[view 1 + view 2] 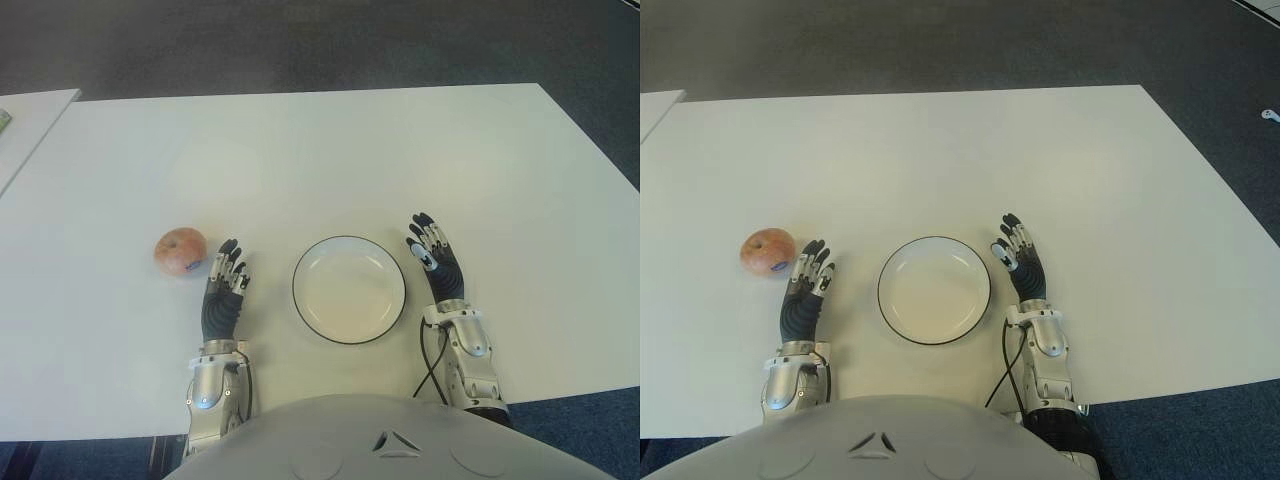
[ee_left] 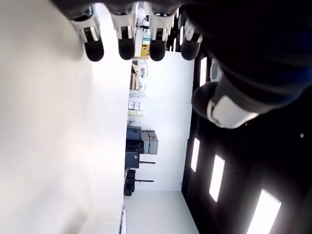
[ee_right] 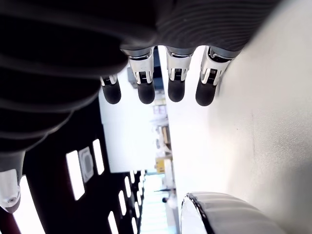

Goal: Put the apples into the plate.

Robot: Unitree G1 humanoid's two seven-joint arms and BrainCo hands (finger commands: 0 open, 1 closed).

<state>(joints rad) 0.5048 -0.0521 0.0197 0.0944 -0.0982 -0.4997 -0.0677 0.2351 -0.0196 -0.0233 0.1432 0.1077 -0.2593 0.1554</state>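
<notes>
While the white plate with its dark rim sits bare in front of the robot, the single red apple visible in these views lies on the white counter off to the plate's left, so as far as can be judged nothing of the task is done yet. The task speaks of apples, but only this one shows (any others would be outside the frames).

The left hand lies between the apple and the plate, its fingertips just beside the apple's right flank and pointing away from the robot. Whether a fingertip touches the fruit cannot be told from the eye views. In its own wrist view the fingers run out straight and side by side with the thumb held apart, and nothing is between them: the hand is spread and holds nothing.

The right hand shows just beside the plate's right rim, fingers likewise stretched forward. Its wrist view shows four straight fingers with open space beyond them and the plate's rim close by, so it too is relaxed and empty.

What is left, then, is the whole job: the left hand, being nearest, looks best placed to close around the apple, lift it and carry it a short way rightward over the rim. The apple is round and may roll away if nudged before the fingers wrap it.
</notes>
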